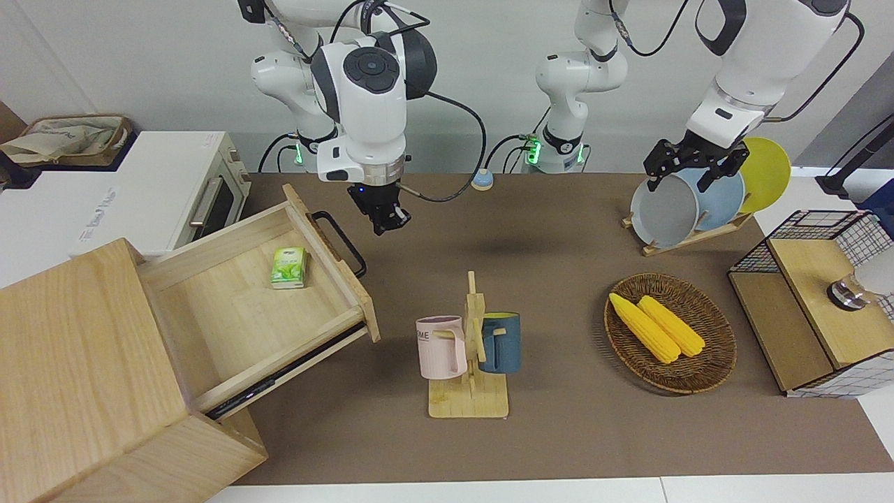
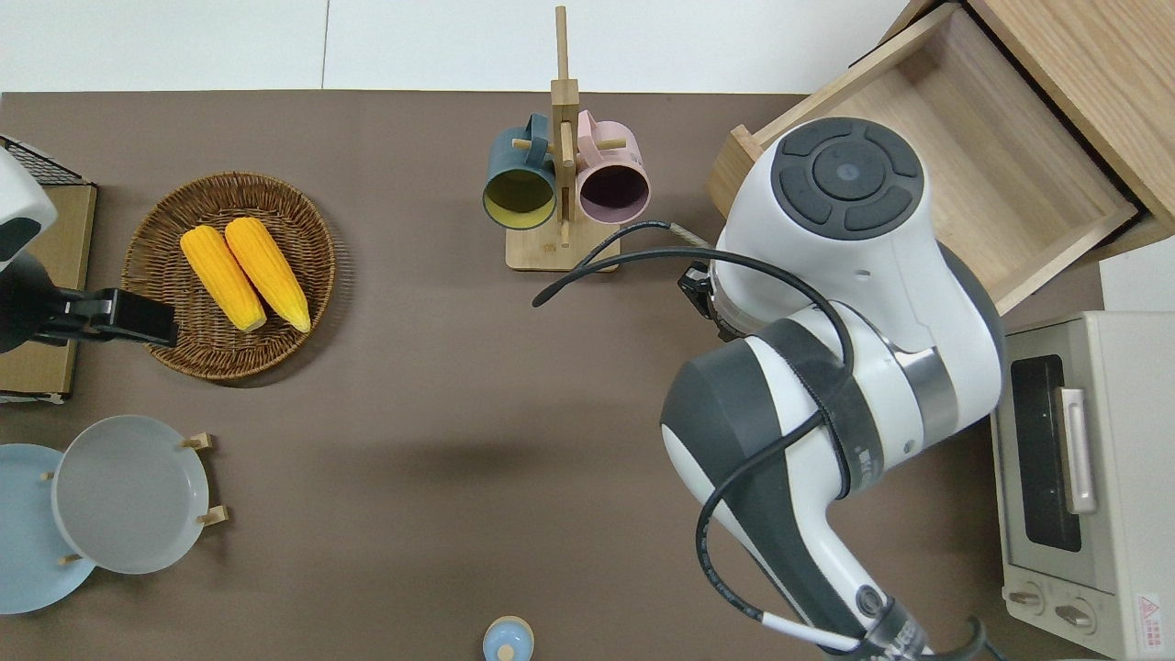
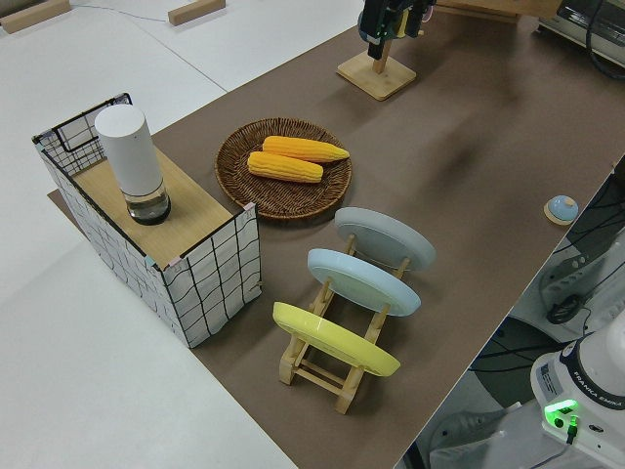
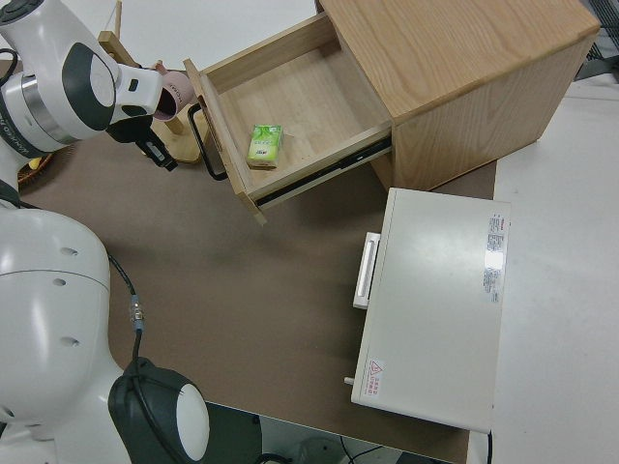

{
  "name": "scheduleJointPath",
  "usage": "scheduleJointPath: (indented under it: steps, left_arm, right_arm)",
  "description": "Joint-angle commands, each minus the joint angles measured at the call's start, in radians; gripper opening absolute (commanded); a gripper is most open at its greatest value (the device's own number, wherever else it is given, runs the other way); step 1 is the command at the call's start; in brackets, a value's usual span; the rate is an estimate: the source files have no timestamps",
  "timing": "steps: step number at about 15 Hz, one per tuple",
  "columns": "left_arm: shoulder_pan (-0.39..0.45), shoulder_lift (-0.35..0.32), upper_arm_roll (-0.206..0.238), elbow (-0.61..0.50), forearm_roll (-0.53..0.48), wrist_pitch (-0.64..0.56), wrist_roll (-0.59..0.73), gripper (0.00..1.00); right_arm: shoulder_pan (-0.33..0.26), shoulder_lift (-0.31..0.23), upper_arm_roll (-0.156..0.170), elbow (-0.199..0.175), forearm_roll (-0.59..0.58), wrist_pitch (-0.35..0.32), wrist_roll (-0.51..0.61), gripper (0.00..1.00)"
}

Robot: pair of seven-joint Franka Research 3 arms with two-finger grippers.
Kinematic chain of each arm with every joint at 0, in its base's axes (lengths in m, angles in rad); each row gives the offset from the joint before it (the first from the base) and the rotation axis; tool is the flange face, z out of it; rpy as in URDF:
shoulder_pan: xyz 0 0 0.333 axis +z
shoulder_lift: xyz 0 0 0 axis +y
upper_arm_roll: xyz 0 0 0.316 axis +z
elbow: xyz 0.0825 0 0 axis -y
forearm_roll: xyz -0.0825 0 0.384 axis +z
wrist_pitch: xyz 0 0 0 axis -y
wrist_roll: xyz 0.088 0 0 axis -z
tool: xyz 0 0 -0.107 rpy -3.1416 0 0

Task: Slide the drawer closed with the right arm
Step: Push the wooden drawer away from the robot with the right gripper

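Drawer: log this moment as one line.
drawer: open, green packet inside | right end effector: near handle, no contact | left arm: parked

The worktop [image 1: 545, 293] is carrying two corn cobs [image 1: 656, 327], two mugs [image 1: 441, 347], three plates [image 3: 363, 281], one basket [image 1: 705, 370] and one drawer [image 1: 230, 307].

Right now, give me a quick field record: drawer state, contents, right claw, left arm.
drawer: pulled fully out of the wooden box
handle: black loop on the drawer front, untouched
contents: one green packet
right claw: in the air beside the handle, holding nothing
left arm: parked
task status: drawer not yet pushed
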Motion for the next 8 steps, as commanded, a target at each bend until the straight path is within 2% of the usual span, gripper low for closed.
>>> scheduleJointPath:
  steps: [1,5,8]
  left_arm:
    - [-0.007,-0.003,0.000,0.009,0.018,-0.018,-0.010,0.99]
    - [-0.007,-0.004,0.000,0.010,0.018,-0.018,-0.010,0.99]
    - [-0.007,-0.004,0.000,0.010,0.018,-0.018,-0.010,0.99]
  right_arm:
    - [0.004,0.036,-0.002,0.028,-0.019,0.000,0.108,0.000]
    - [-0.011,0.045,-0.008,0.028,-0.016,0.007,0.144,0.000]
    - [-0.022,0.059,-0.016,0.028,-0.016,0.062,0.142,0.000]
